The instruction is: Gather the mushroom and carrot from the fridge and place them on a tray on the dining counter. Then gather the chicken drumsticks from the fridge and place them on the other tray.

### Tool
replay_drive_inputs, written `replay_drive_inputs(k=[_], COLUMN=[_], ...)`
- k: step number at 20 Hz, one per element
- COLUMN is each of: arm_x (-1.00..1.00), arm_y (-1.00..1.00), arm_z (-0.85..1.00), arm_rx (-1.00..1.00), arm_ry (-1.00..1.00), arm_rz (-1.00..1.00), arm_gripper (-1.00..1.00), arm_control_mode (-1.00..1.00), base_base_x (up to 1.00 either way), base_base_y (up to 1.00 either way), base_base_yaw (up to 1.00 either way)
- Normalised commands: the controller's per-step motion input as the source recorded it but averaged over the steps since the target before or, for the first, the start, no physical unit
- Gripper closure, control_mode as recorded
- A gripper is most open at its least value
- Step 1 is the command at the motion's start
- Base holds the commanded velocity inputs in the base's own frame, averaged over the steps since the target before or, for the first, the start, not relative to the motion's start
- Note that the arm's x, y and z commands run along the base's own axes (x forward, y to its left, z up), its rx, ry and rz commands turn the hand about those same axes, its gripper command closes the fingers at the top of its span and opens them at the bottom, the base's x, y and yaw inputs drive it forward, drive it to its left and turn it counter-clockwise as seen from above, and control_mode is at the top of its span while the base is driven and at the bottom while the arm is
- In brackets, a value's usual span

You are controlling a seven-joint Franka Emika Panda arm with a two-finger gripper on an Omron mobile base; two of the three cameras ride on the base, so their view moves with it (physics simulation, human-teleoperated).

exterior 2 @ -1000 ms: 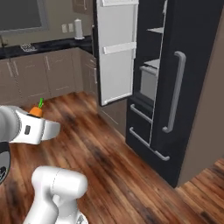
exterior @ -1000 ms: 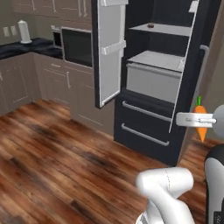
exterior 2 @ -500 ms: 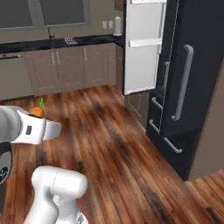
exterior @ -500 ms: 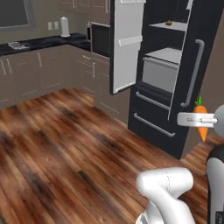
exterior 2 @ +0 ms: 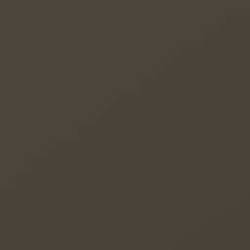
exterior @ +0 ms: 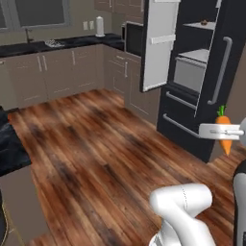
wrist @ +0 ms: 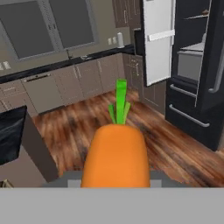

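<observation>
At the left, a black white-veined marble worktop (exterior: 12,146) is cut off by the frame edge. Further right, the tall black French-door fridge (exterior: 202,72) is seen with both white-lined doors swung open. The small bright orange carrot (exterior: 223,134) is pinched upright between the fingers (exterior: 225,130), presumably for carrying to a tray. A small dark item on the upper shelf cannot be identified.

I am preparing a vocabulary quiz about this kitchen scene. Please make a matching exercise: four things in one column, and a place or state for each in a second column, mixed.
Things:
1. carrot
2. mushroom
3. fridge
4. wooden floor

Places or states:
A. on an upper shelf inside
B. held in the pincer, green top up
C. both doors swung open
D. brown planks

Pairs: 1-B, 2-A, 3-C, 4-D
</observation>
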Motion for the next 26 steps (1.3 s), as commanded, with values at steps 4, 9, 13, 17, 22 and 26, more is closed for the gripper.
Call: replay_drive_inputs(k=[4, 9, 13, 17, 22, 26], arm_x=[0.00, 0.00, 0.00, 0.00, 0.00, 0.00], arm_y=[0.00, 0.00, 0.00, 0.00, 0.00, 0.00], arm_z=[0.00, 0.00, 0.00, 0.00, 0.00, 0.00], arm_rx=[0.00, 0.00, 0.00, 0.00, 0.00, 0.00], arm_ry=[0.00, 0.00, 0.00, 0.00, 0.00, 0.00], arm_rz=[0.00, 0.00, 0.00, 0.00, 0.00, 0.00], arm_gripper=[1.00, 1.00, 1.00, 1.00, 1.00, 1.00], arm_control_mode=[1.00, 1.00, 1.00, 1.00, 1.00, 1.00], base_base_x=[-0.26, -0.12, -0.05, 0.00, 0.00, 0.02], base_base_y=[1.00, 1.00, 1.00, 1.00, 1.00, 0.72], base_base_yaw=[0.01, 0.00, 0.00, 0.00, 0.04, 0.21])
